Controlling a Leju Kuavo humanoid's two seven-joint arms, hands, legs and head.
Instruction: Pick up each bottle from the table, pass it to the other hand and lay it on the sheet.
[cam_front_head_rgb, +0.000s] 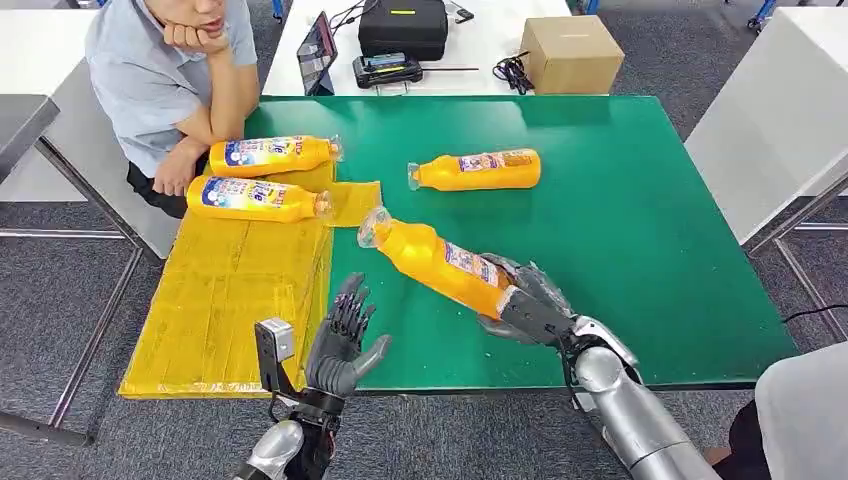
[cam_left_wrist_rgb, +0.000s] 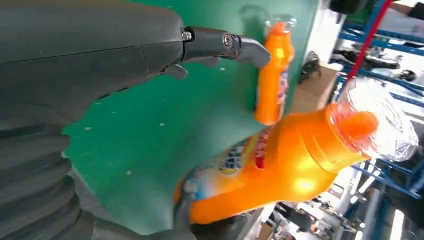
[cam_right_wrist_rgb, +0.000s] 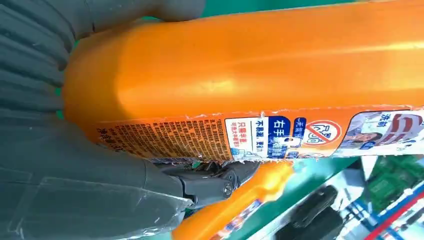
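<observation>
My right hand (cam_front_head_rgb: 527, 305) grips the base of an orange bottle (cam_front_head_rgb: 440, 258), held above the green table (cam_front_head_rgb: 640, 230) with its clear cap pointing toward the yellow sheet (cam_front_head_rgb: 240, 290). The same bottle (cam_right_wrist_rgb: 250, 70) lies across the right wrist view and shows in the left wrist view (cam_left_wrist_rgb: 280, 170). My left hand (cam_front_head_rgb: 342, 342) is open, fingers spread, just left of the bottle and apart from it. Two orange bottles (cam_front_head_rgb: 275, 155) (cam_front_head_rgb: 255, 198) lie on the sheet's far end. Another orange bottle (cam_front_head_rgb: 478, 170) lies on the table.
A person (cam_front_head_rgb: 170, 70) sits at the table's far left corner, one hand near the sheet. Behind the table stand a cardboard box (cam_front_head_rgb: 572, 52), a black case (cam_front_head_rgb: 403, 25) and a tablet (cam_front_head_rgb: 318, 50). White tables flank both sides.
</observation>
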